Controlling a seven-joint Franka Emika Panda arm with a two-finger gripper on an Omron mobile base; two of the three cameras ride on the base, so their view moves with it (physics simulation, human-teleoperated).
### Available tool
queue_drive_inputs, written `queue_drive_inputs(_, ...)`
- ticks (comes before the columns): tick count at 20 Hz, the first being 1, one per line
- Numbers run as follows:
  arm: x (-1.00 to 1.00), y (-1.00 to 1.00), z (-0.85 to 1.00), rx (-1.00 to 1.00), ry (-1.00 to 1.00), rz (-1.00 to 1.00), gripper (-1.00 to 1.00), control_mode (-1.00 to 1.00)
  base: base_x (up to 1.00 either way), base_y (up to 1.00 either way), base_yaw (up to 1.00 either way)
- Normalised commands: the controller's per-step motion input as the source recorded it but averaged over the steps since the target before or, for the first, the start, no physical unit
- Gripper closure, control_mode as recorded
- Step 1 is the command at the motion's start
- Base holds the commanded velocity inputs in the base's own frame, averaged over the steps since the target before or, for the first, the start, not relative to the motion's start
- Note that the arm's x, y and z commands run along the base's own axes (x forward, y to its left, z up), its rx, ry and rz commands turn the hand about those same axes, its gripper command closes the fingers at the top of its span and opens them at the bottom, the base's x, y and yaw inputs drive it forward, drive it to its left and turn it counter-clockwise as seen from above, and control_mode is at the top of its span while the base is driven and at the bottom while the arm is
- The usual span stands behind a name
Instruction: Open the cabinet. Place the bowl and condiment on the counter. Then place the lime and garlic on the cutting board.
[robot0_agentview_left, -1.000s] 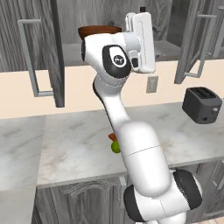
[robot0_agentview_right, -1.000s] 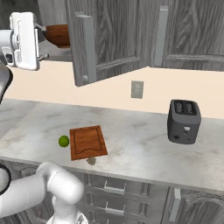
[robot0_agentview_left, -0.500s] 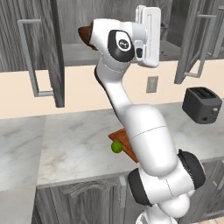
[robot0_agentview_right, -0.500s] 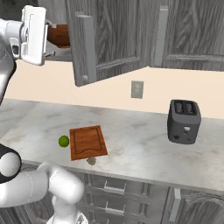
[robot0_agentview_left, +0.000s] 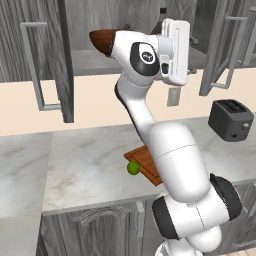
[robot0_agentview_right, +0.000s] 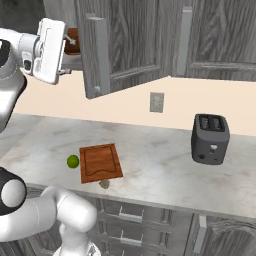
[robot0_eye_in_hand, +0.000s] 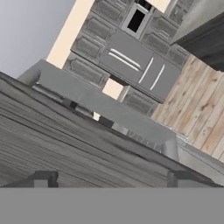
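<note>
With the cabinet (robot0_agentview_right: 130, 45) doors already swung wide, calls for swinging the gripper (robot0_eye_in_hand: 109, 177), fingers spread and holding nothing, up beside the shelf, squarely toward the bowl (robot0_agentview_left: 103, 41) resting inside, then closing on its rim.

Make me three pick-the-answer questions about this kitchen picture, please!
1. Where is the lime?
A. on the board
B. on the counter beside the board
C. in the cabinet

2. What colour is the toaster?
A. dark grey
B. red
C. white

3. How are the cabinet doors?
A. shut
B. missing
C. swung open

Answers: 1 B, the lime lies just off the board's left edge. 2 A, its body is dark grey. 3 C, the doors stand out from the cabinet, showing the bowl inside.
</note>
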Motion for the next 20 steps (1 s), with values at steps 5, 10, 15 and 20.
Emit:
queue_drive_inputs(5,0.3,-0.19,-0.07,0.0,-0.13,-0.07,-1.0,-1.0,0.0,0.0,0.0)
queue_drive_inputs(10,0.48,0.0,-0.44,-0.01,-0.03,-0.03,-1.0,-1.0,0.0,0.0,0.0)
queue_drive_inputs(15,0.35,-0.27,-0.16,0.0,-0.02,-0.07,-1.0,-1.0,0.0,0.0,0.0)
queue_drive_inputs(20,0.2,-0.59,-0.04,0.0,-0.03,-0.17,-1.0,-1.0,0.0,0.0,0.0)
